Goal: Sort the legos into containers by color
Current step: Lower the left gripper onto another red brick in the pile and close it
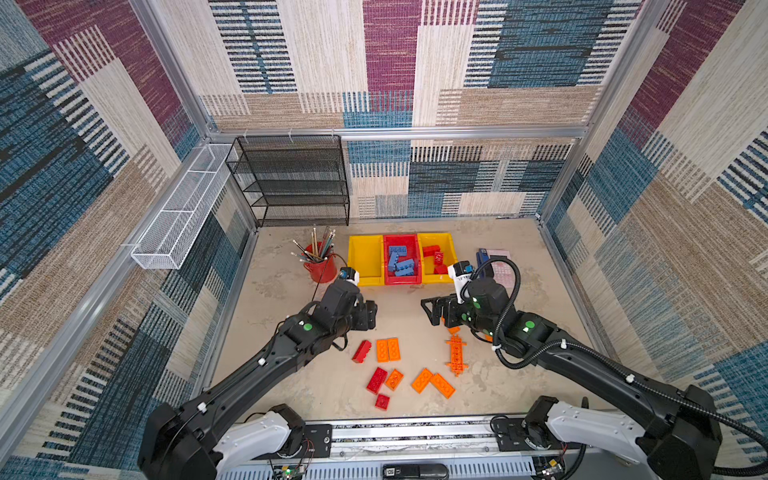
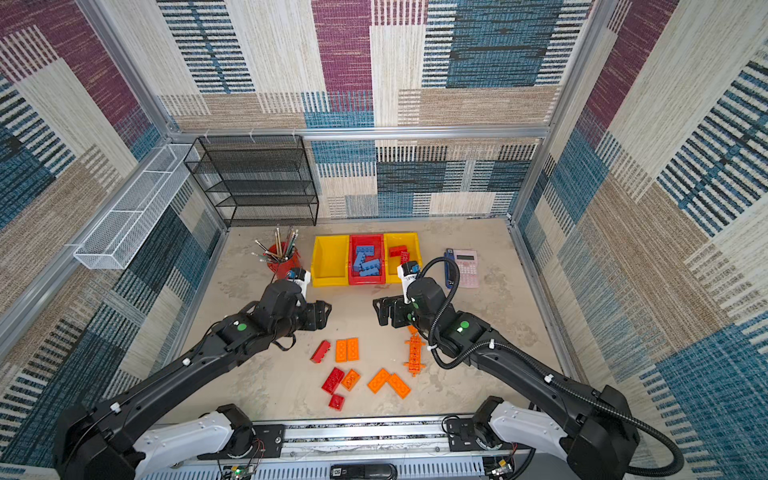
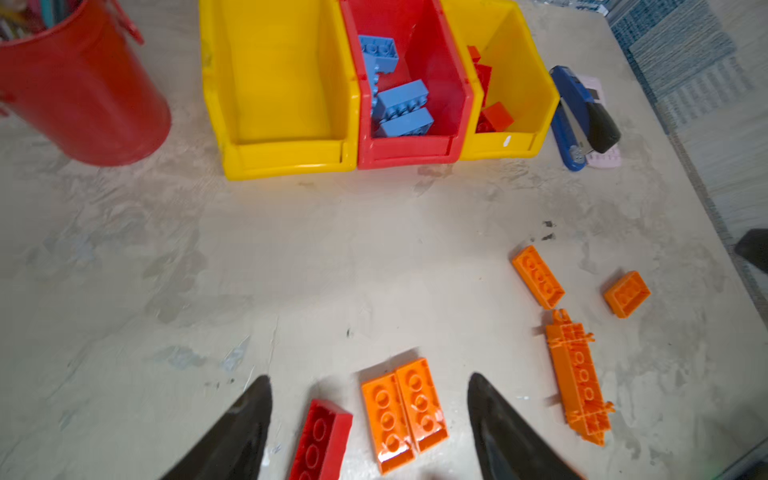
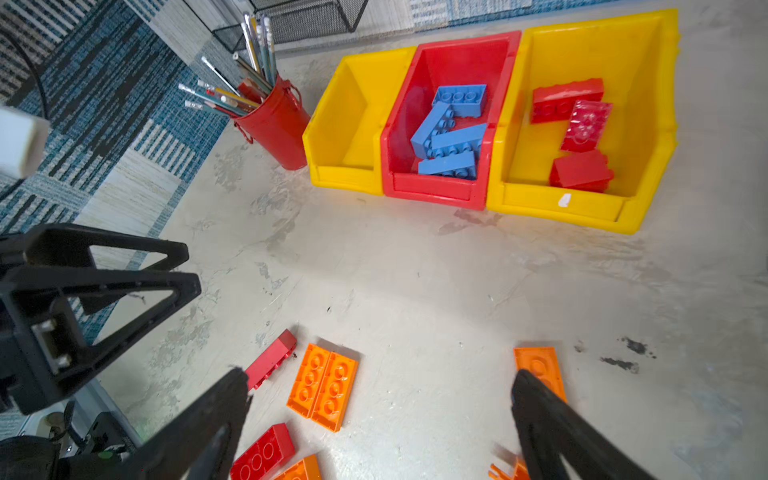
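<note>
Three containers stand in a row at the back: a yellow bin [image 1: 365, 259] that is empty, a red bin [image 1: 417, 274] holding blue legos [image 1: 401, 262], and a yellow bin [image 1: 448, 249] holding red legos [image 1: 434, 257]. Loose on the table lie a red brick [image 1: 362, 351], an orange pair [image 1: 388, 349], a long orange tabbed piece [image 1: 456, 355] and several more red and orange bricks [image 1: 432, 383]. My left gripper [image 3: 369, 377] hangs open over the red brick [image 3: 320, 440] and the orange pair [image 3: 403, 411], holding nothing. My right gripper [image 4: 379, 371] is open and empty above the table, facing the left gripper [image 1: 370, 316].
A red pencil cup [image 1: 320, 268] stands left of the bins, close to the left wrist. A black mesh shelf [image 1: 291, 183] fills the back left corner, with a white wire basket [image 1: 183, 212] on the left wall. A blue stapler [image 2: 449, 270] and a pink calculator [image 2: 467, 266] lie right of the bins.
</note>
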{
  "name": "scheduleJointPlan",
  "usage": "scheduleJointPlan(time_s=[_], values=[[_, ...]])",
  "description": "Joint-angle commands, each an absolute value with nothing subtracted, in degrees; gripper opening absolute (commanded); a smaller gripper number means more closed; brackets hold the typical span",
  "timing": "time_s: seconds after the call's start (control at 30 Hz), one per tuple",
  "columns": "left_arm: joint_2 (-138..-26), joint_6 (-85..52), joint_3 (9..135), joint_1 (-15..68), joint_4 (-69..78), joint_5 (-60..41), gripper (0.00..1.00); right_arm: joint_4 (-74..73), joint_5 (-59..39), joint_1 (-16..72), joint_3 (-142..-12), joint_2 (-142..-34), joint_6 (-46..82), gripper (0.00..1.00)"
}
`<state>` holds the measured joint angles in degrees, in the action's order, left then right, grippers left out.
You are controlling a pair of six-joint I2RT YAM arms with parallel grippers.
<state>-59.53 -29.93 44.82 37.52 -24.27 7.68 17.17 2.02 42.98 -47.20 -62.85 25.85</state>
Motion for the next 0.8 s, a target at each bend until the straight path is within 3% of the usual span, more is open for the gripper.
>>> scheduleJointPlan(time_s=[0.0,0.3,0.77], values=[[-52.8,-33.8,38.2,37.5,-27.5,10.1,0.75,14.8,1.1,44.0,-47.6,-63.9,26.6,0.99],[-41.4,-36.6,28.1,37.5,-30.0,9.3,0.76,19.2,3.2,45.5,-48.6,-63.8,28.4,0.99],[-50.4,-33.5,25.9,37.7,-22.6,0.5,0.75,19.8,3.8,46.8,-46.1,-63.0,30.4,0.99]])
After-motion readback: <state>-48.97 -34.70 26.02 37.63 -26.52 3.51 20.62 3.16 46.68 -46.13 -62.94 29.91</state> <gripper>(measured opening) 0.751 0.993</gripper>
